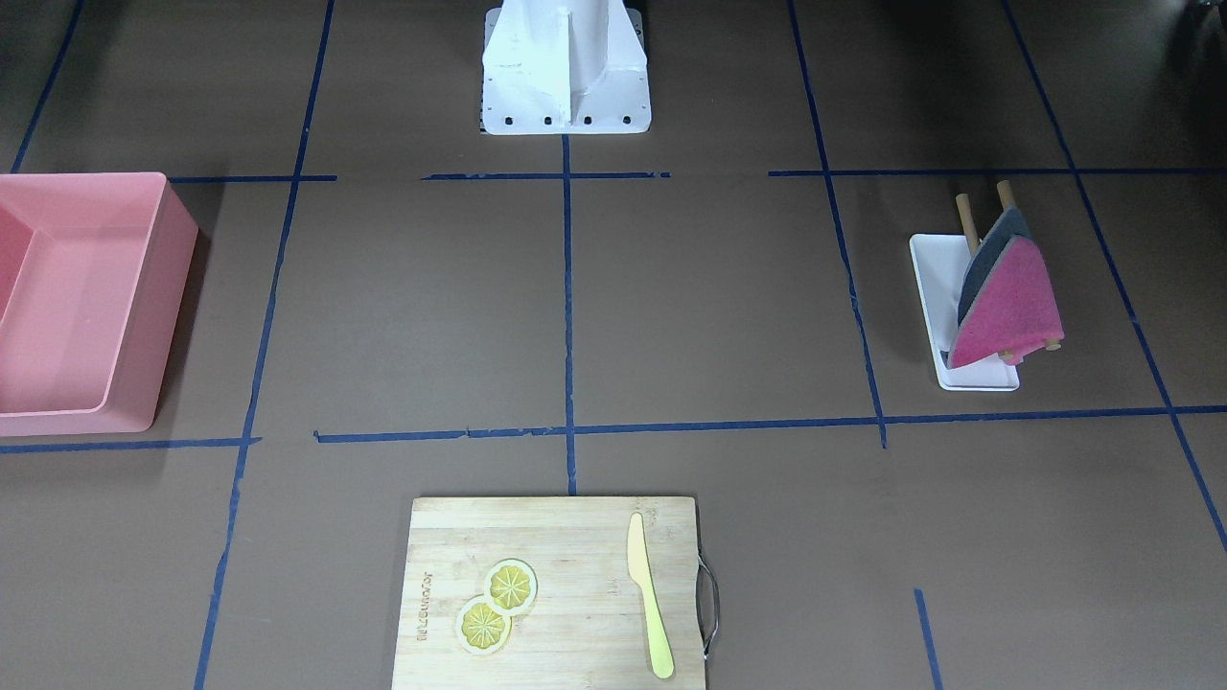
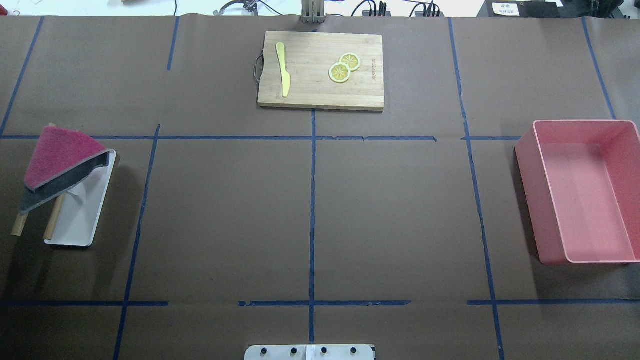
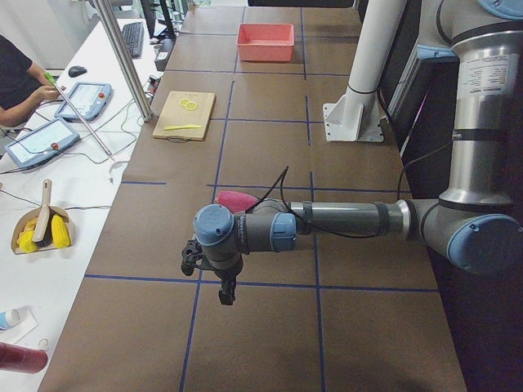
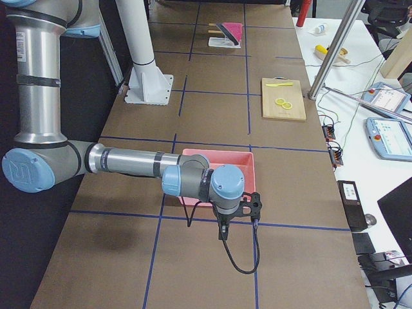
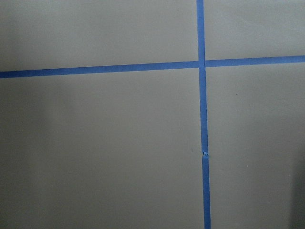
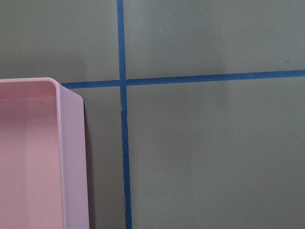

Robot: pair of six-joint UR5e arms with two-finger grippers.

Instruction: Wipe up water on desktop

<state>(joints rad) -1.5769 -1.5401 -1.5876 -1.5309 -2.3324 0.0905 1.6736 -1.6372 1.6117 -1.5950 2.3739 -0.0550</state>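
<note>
The desktop is a matte dark-brown surface crossed by blue tape lines; I see no water on it. A pink and grey sponge leans on wooden pegs over a small white tray at the left. It also shows in the front-facing view. My left gripper shows only in the exterior left view, hanging above the desktop near the sponge; it is open. My right gripper shows only in the exterior right view, beside the pink bin; it is open too.
A pink bin stands at the right; its corner shows in the right wrist view. A bamboo cutting board at the far middle carries a yellow knife and two lemon slices. The robot's white base stands at the near edge.
</note>
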